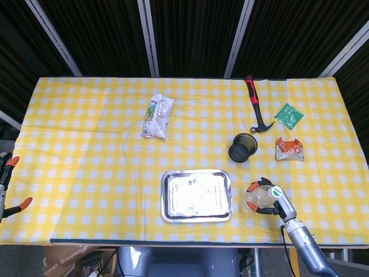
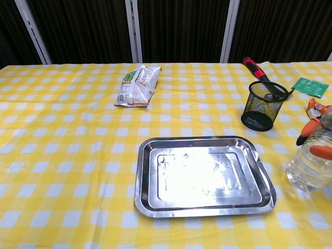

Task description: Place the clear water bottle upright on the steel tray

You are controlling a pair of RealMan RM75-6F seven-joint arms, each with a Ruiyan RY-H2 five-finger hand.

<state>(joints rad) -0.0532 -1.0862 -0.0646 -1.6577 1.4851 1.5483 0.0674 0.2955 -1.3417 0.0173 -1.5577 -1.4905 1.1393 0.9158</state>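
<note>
Right hand [image 1: 271, 196], orange-tipped fingers [image 2: 320, 152] wrapped around the clear plastic water bottle [image 2: 309, 166]; grip looked closed on it. Bottle stood upright, or close to it, just right of the rectangular steel tray [image 1: 196, 195], near the front edge of the yellow-and-white checked tabletop [image 1: 92, 156]. From the chest view its base appeared at or barely above the cloth; could not tell whether it had left the surface.

Left hand open at the far left edge of the head view.

Tray lay bare and shiny, nothing on it. Bottle and tray near each other but apart.

Progress, as judged: grasp made, transfer not yet done. Left to do: carry the bottle leftward over the raised tray rim, set it down upright on the flat middle, let go.

Other items well clear of that path: black wire-mesh cup [image 1: 243, 148] behind the tray, red-handled hammer [image 1: 256, 107] beyond it, white snack packet [image 1: 157, 116] to the far left, small green packet [image 1: 287, 115] and orange wrapper [image 1: 289, 149] to the right.
</note>
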